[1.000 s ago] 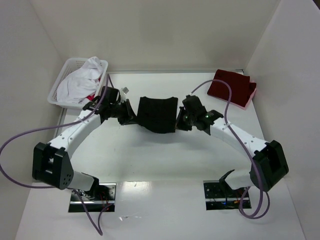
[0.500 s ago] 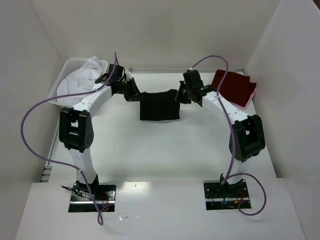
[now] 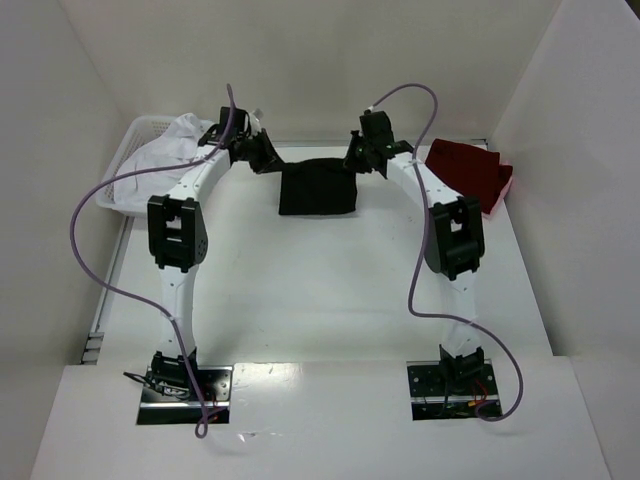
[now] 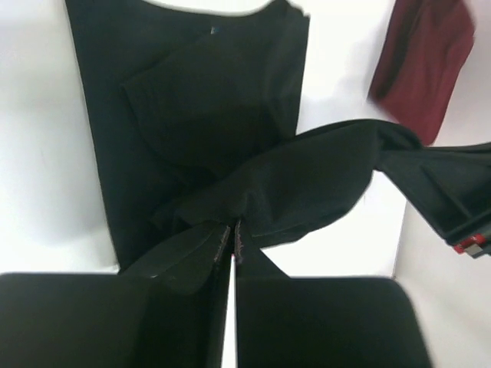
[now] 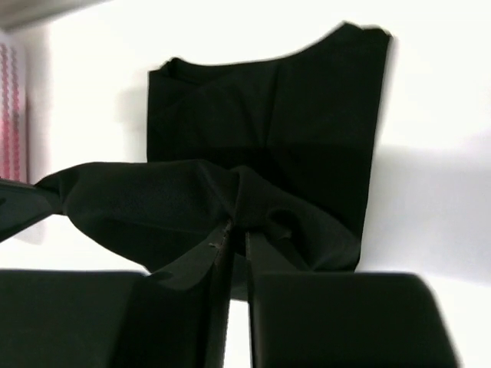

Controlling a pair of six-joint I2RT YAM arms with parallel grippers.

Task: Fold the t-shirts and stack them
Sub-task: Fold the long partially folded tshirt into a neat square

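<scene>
The black t-shirt (image 3: pixel 318 192) lies folded at the far middle of the table, its upper edge lifted and stretched between both grippers. My left gripper (image 3: pixel 272 162) pinches the left end of that edge; in the left wrist view its jaws (image 4: pixel 232 230) are nearly together on black cloth (image 4: pixel 307 184). My right gripper (image 3: pixel 352 163) holds the right end; in the right wrist view (image 5: pixel 236 234) a narrow gap shows with cloth bunched at the fingertips. A dark red t-shirt (image 3: pixel 468 172) lies folded at the far right. White t-shirts (image 3: pixel 165 155) fill the basket.
The white lattice basket (image 3: pixel 128 150) stands at the far left corner against the wall. White walls close in the table on three sides. Purple cables (image 3: pixel 90 230) loop off both arms. Both arms are stretched far out from their bases (image 3: pixel 185 385).
Both arms reached toward the far wall, carrying the black t-shirt's edge with them and folding it shorter. The right jaws have slackened a little.
</scene>
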